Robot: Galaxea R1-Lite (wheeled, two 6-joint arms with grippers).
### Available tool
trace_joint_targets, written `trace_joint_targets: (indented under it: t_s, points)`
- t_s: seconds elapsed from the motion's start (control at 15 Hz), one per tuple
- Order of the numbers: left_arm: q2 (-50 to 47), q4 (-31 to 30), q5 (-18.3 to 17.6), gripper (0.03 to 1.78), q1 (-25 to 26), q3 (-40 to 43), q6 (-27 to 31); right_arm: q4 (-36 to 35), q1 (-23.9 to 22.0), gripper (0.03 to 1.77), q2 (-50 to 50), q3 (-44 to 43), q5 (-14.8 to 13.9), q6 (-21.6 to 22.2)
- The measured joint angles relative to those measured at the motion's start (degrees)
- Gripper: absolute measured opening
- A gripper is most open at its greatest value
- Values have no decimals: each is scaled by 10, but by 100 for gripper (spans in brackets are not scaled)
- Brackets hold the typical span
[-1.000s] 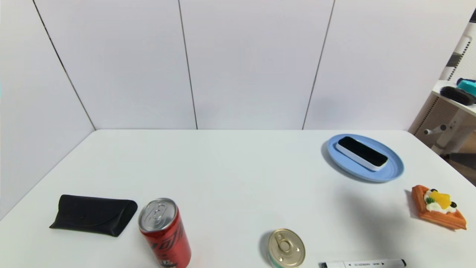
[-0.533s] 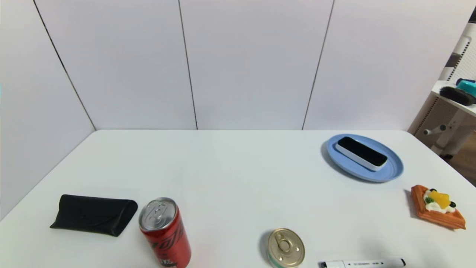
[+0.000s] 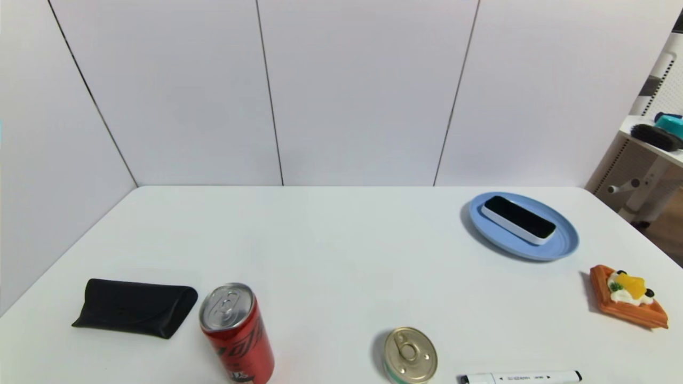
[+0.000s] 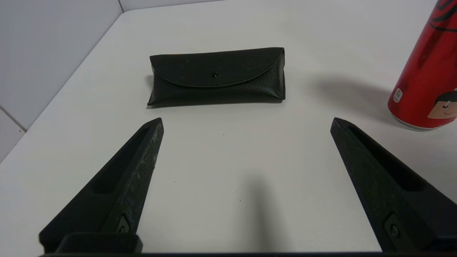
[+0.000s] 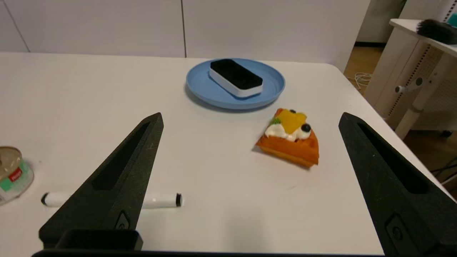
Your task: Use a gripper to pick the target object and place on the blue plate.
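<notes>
The target object (image 3: pixel 518 219), a block with a black top and white base, lies flat on the blue plate (image 3: pixel 560 246) at the far right of the white bench (image 3: pixel 341 256), set slantwise across the plate's middle with rim showing all round it. Neither arm shows in the head view. The right hand (image 5: pixel 250 117) hangs above the near right part of the bench with its two pointed fingers (image 5: pixel 121 178) spread wide and nothing between them; the plate and block lie well beyond its tips. Between that hand and the plate sits a waffle wedge (image 3: pixel 628 296) topped with cream and fruit, near the bench's right edge and apart from the plate. A white marker (image 3: pixel 520 377) lies along the near edge, just beside a small tin can (image 3: pixel 410 355) with a pull-ring lid. The left hand (image 4: pixel 246 119) is likewise wide apart and empty, over the near left part of the bench, facing a black glasses case (image 3: pixel 134 308) that lies closed and flat. A red drinks can (image 3: pixel 236 333) stands upright just beside the case, on its right.
</notes>
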Motion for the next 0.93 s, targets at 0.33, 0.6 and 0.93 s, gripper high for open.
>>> trace_joint_targets:
  t_s: [0.33,0.6,0.93]
  points:
    - [0,0,0,169,0,0,0,98,2,169,-77,39,29,4]
    - [0,0,0,169,0,0,0,99,2,169,-88,41,29,10]
    - [0,0,0,169,0,0,0,98,2,169,-88,41,26,20]
